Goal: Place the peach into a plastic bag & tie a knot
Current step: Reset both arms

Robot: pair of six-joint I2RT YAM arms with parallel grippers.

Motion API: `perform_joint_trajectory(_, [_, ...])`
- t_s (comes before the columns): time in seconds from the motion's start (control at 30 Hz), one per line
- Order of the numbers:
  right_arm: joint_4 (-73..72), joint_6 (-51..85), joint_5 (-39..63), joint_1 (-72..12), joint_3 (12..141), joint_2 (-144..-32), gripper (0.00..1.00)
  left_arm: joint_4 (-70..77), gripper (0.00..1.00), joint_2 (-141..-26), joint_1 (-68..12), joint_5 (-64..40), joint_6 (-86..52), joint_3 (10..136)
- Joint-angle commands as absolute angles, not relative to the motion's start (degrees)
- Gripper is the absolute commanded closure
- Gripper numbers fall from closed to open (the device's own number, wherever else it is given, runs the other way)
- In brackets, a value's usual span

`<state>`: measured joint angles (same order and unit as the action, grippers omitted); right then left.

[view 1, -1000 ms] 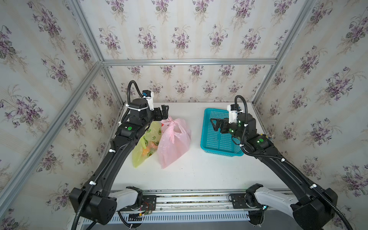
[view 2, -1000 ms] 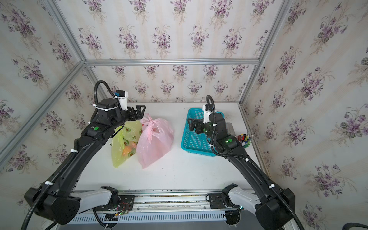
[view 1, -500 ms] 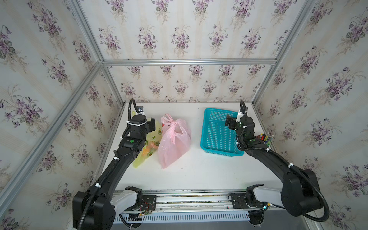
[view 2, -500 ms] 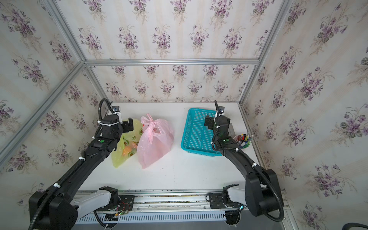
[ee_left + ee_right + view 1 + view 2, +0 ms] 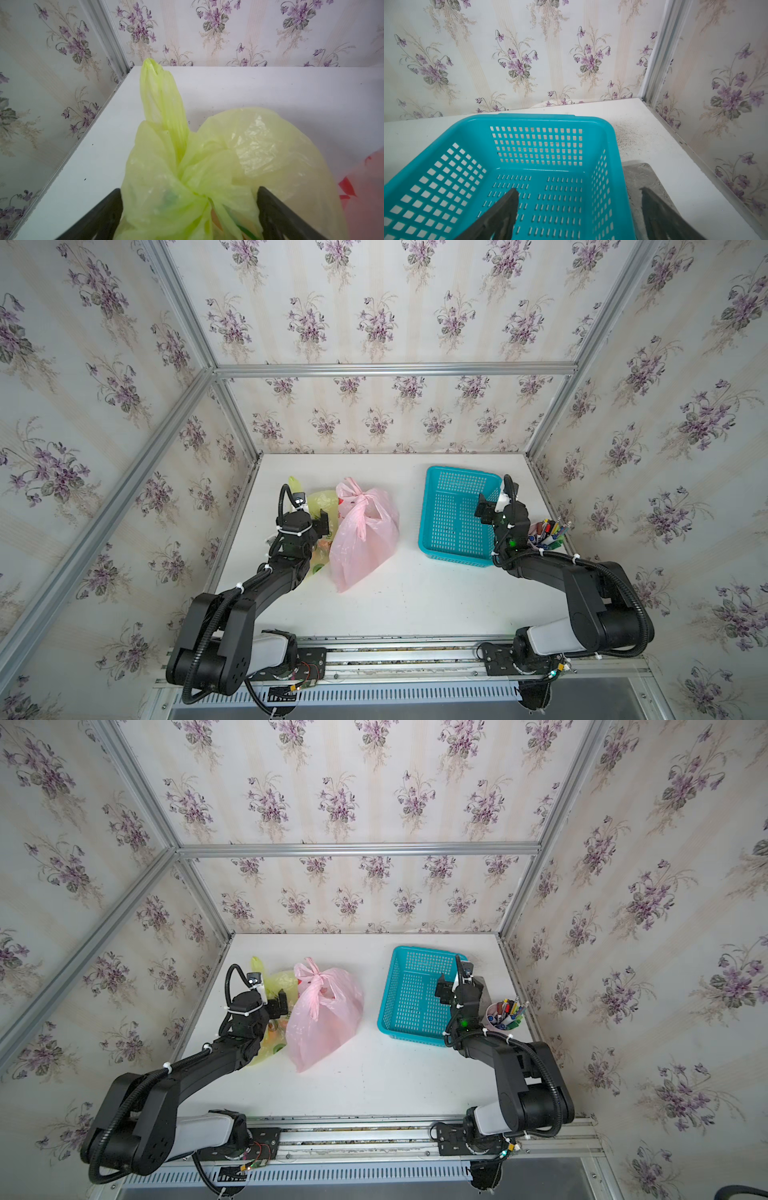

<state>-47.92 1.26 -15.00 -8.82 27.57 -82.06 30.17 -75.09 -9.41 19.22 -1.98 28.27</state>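
A pink plastic bag (image 5: 365, 539) (image 5: 324, 1023) lies on the white table, its handles tied in a knot (image 5: 361, 499). Left of it lies a yellow-green bag (image 5: 322, 502) (image 5: 207, 166), also gathered at the neck, with orange shapes showing through. The peach itself is hidden. My left gripper (image 5: 323, 526) (image 5: 189, 189) is open, its jaws wide on either side of the yellow-green bag's neck. My right gripper (image 5: 484, 509) (image 5: 579, 189) is open and empty, straddling the blue basket's right wall.
The blue perforated basket (image 5: 451, 526) (image 5: 537, 145) stands empty at the right. A cup of pens (image 5: 548, 531) stands just right of the right wrist. Flowered walls close in the back and both sides. The pink bag's edge (image 5: 369, 197) shows beside the left jaws.
Both arms have folded back toward the front and dropped lower. The left gripper came down over the yellow-green bag. The right gripper shifted from the basket's middle to its right wall.
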Motion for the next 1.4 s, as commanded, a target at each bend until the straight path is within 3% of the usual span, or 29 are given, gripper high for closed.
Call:
perform_joint_trajectory(0.0, [-51.41,-2.83,-16.77,-8.79,25.20,-80.79,0.06,37.88,0.01,-76.81,-9.40,16.70,0.51,29.18])
perform_joint_trajectory(0.17, [-50.93,-3.43,-15.20,-8.78,23.92,-79.42,0.06,45.72,0.01,-80.71,-9.49,13.84,1.58,28.50])
perform_joint_trajectory(0.3, [-51.08,-2.73,-15.91,-8.25,21.19,-77.98,0.06,31.80,0.01,-72.88,-9.35,19.72,-0.75,29.14])
perform_joint_trajectory(0.4, [-57.98,-1.98,-15.21,-8.01,17.81,-79.64,0.05,31.96,0.00,-71.07,-9.40,20.41,1.10,25.99])
perform_joint_trajectory(0.8, [-75.99,-1.56,-7.16,-5.16,11.53,-88.47,0.01,57.74,0.00,-87.30,-9.32,17.63,2.49,17.44])
perform_joint_trajectory(0.9, [-73.00,-0.88,-6.56,-4.63,12.49,-87.93,0.00,46.51,0.00,-85.80,-9.00,16.83,1.66,22.09])
perform_joint_trajectory(1.37, [-72.22,-0.26,-6.16,-4.04,12.83,-87.85,0.00,45.00,0.00,-86.84,-7.21,15.64,0.17,23.71])
